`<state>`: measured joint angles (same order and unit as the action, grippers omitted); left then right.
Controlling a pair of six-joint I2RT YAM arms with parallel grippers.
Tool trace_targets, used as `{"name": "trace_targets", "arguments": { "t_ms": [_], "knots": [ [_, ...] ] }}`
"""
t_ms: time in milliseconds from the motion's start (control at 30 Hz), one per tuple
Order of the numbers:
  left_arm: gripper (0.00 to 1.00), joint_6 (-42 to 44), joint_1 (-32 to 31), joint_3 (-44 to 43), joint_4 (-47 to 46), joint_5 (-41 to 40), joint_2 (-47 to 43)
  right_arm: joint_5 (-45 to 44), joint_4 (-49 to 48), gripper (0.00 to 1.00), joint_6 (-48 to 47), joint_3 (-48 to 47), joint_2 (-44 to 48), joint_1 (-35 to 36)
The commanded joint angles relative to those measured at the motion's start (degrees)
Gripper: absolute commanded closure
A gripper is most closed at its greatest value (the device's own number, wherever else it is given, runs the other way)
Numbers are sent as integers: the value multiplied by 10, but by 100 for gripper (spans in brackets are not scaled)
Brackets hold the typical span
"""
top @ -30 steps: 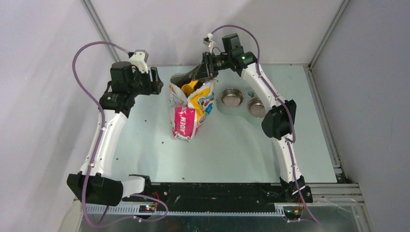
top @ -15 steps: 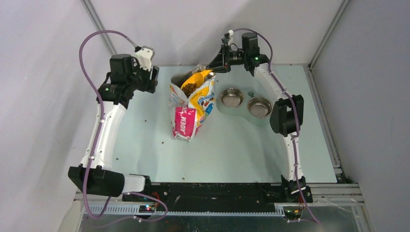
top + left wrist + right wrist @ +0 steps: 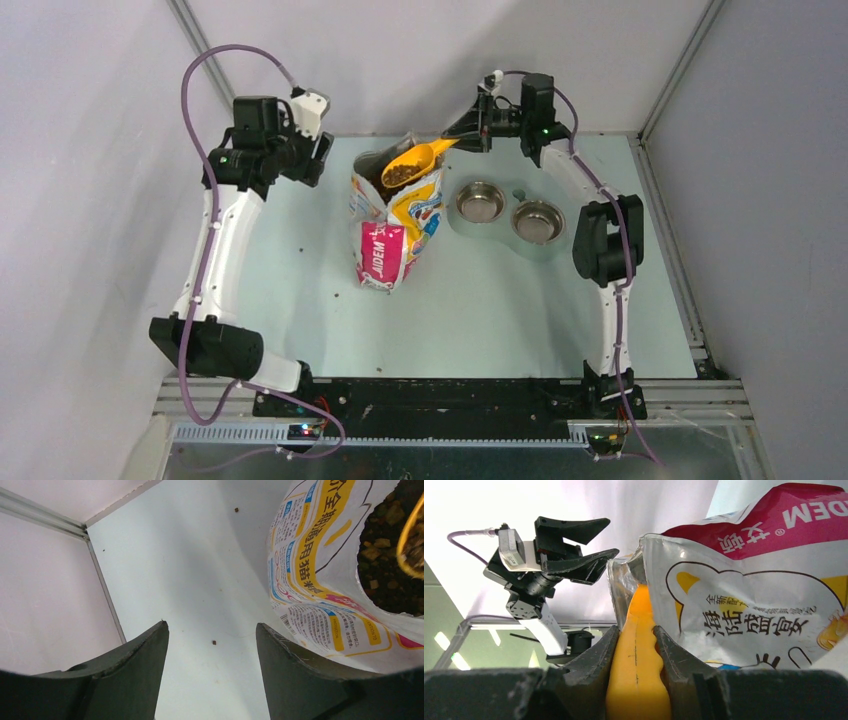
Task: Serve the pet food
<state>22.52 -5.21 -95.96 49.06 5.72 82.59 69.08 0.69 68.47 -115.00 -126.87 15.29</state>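
The pet food [image 3: 399,175] fills the bowl of a yellow scoop [image 3: 420,160] held above the open top of the cat-print bag [image 3: 395,225]. More kibble [image 3: 385,555] shows inside the bag in the left wrist view. My right gripper [image 3: 472,135] is shut on the scoop's handle [image 3: 636,665], up at the back of the table. My left gripper [image 3: 322,160] is open and empty, left of the bag's mouth, with the bag's side [image 3: 320,580] at its right finger [image 3: 295,675].
Two steel bowls [image 3: 480,202] [image 3: 537,221] sit in a pale holder to the right of the bag. A few stray kibble bits [image 3: 214,642] lie on the light table [image 3: 300,280]. White walls close in behind and at both sides.
My right gripper has lifted the scoop out of the bag, now loaded with kibble, and drawn it up and to the right. My left arm has risen and pulled back slightly.
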Motion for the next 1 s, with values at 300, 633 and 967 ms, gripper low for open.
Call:
{"name": "trace_targets", "arguments": {
  "t_ms": [300,633,967],
  "knots": [
    [28,45,-21,-74,56,-36,21,11,-190,100,159,143,89,-68],
    [28,38,-20,-47,35,-28,11,4,-259,100,189,143,98,-78],
    [28,27,-20,-33,16,-9,16,3,-265,100,179,172,134,-112]
  ]
}}
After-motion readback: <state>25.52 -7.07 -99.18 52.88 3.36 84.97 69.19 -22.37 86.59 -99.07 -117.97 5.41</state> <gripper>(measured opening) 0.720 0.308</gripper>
